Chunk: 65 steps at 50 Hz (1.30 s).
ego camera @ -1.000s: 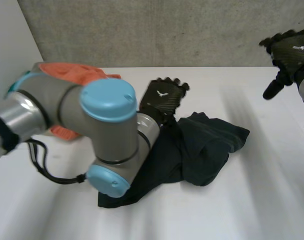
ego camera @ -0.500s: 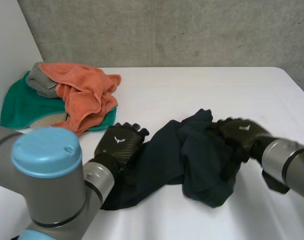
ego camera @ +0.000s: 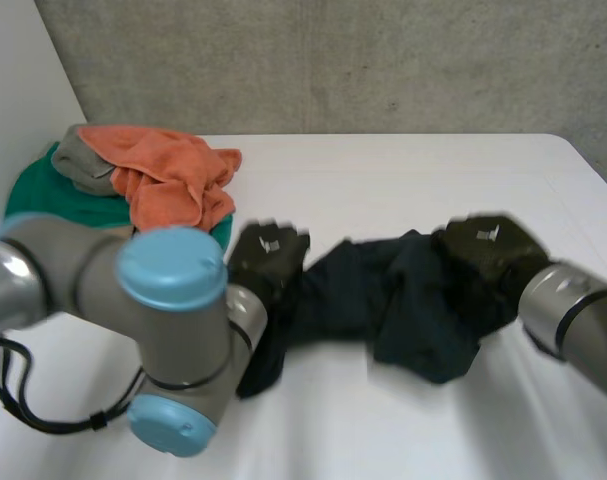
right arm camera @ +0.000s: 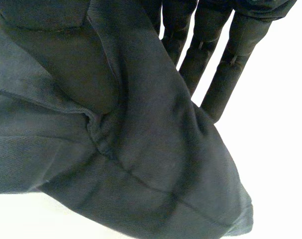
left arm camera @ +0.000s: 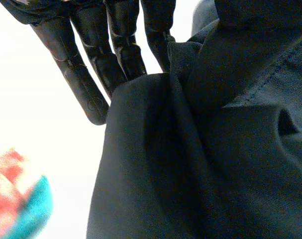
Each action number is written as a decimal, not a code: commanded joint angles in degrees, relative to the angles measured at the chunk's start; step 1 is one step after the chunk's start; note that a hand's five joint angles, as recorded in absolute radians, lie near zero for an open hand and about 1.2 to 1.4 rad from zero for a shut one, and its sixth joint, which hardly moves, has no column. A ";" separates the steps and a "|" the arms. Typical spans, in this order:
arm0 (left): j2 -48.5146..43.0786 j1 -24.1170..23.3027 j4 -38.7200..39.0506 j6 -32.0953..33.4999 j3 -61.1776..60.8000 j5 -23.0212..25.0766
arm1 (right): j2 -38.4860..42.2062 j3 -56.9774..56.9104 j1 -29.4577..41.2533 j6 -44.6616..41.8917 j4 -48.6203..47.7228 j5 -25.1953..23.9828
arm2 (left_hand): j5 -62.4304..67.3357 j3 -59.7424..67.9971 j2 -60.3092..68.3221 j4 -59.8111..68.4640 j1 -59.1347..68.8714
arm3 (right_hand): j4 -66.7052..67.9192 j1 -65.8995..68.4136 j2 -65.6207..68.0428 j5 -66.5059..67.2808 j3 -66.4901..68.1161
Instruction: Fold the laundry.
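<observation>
A dark navy garment [ego camera: 398, 300] hangs bunched between my two hands over the white table [ego camera: 403, 175]. My left hand [ego camera: 268, 256] holds its left end; in the left wrist view the fingers [left arm camera: 86, 74] lie straight behind the cloth [left arm camera: 190, 149] and the thumb presses it from the front. My right hand [ego camera: 489, 252] holds the right end. There the garment [right arm camera: 116, 139] is pinched between the thumb and the fingers [right arm camera: 218, 64]. The lower folds sag toward the table.
A pile of laundry sits at the table's back left: an orange towel [ego camera: 168, 180] over a green cloth [ego camera: 48, 200] and a grey piece [ego camera: 78, 160]. My left arm's elbow [ego camera: 173, 330] stands at the front left. A concrete wall runs behind the table.
Both hands have come down and closed on the dark garment. The left arm swung back toward the left.
</observation>
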 commanded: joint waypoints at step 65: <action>-6.54 -11.18 -1.95 13.12 9.89 -0.22 | 19.05 -10.94 -7.53 25.69 2.68 -0.18 | -15.48 -17.56 -18.14 -18.63 -15.39 | -47.73 -39.70 -45.12 -42.59 -45.81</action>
